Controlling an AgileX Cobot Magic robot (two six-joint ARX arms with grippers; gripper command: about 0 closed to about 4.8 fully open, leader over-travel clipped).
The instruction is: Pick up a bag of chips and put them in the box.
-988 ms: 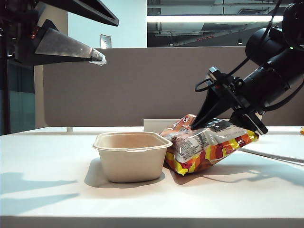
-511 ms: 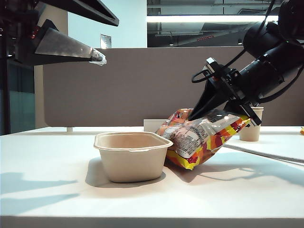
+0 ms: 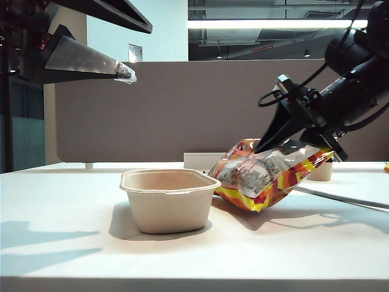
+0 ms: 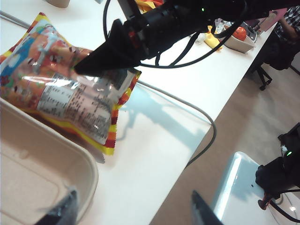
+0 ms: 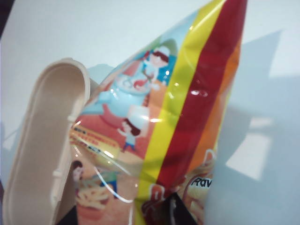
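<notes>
The bag of chips (image 3: 261,176) is a shiny foil bag with red, orange and yellow stripes. It hangs tilted just right of the box (image 3: 169,180), its low end close to the table. My right gripper (image 3: 299,141) is shut on the bag's raised end. In the right wrist view the bag (image 5: 178,117) fills the space between the fingers of the right gripper (image 5: 124,213), with the box rim (image 5: 42,154) beside it. The beige box is lidless with nothing in it. My left gripper (image 3: 138,52) hangs open high above the table's left side, over the box (image 4: 37,173) edge, with the left gripper (image 4: 133,199) holding nothing.
A beige paper cup (image 3: 320,171) stands behind the bag on the right. A grey cable (image 3: 343,199) runs across the table there. A grey partition (image 3: 182,109) closes off the back. A dish of bits (image 4: 234,40) lies farther along the table.
The right gripper has raised the bag and carried it a little to the right, so it no longer leans on the box wall. The left gripper has not moved.
</notes>
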